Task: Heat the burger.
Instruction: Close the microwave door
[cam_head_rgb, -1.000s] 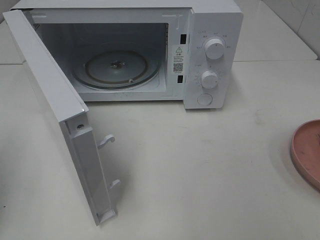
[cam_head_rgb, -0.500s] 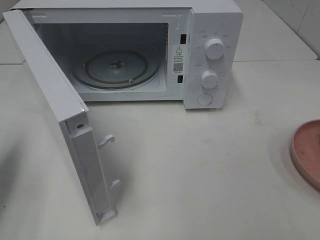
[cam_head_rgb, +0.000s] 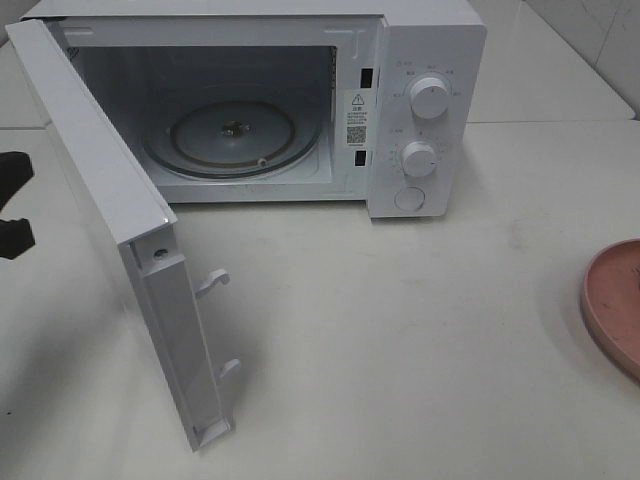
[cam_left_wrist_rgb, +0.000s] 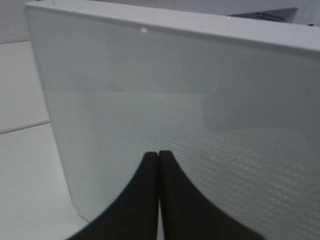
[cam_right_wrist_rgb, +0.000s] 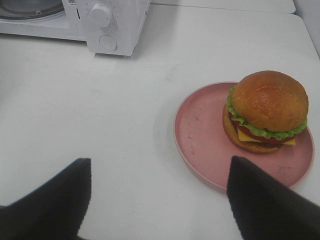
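Note:
The burger (cam_right_wrist_rgb: 267, 109), with a golden-brown bun, lettuce frill and cheese, sits on a pink plate (cam_right_wrist_rgb: 200, 140) in the right wrist view. My right gripper (cam_right_wrist_rgb: 160, 200) is open, with its fingers spread wide above the table just short of the plate. It holds nothing and is out of the exterior view. The plate's rim (cam_head_rgb: 612, 300) shows at the right edge there; the burger is out of frame. My left gripper (cam_left_wrist_rgb: 158, 192) has its fingers together, empty, facing the outer side of the open microwave door (cam_left_wrist_rgb: 175, 100). It shows as dark shapes at the left edge of the exterior view (cam_head_rgb: 14, 202).
The white microwave (cam_head_rgb: 425, 100) stands at the back with its door (cam_head_rgb: 110, 190) swung wide open to the left. Its glass turntable (cam_head_rgb: 232, 138) is bare. Two dials and a button are on its right panel. The microwave's corner also shows in the right wrist view (cam_right_wrist_rgb: 107, 25).
My left gripper has come into the exterior view at the left edge, beside the open door. The microwave, door and plate have not moved.

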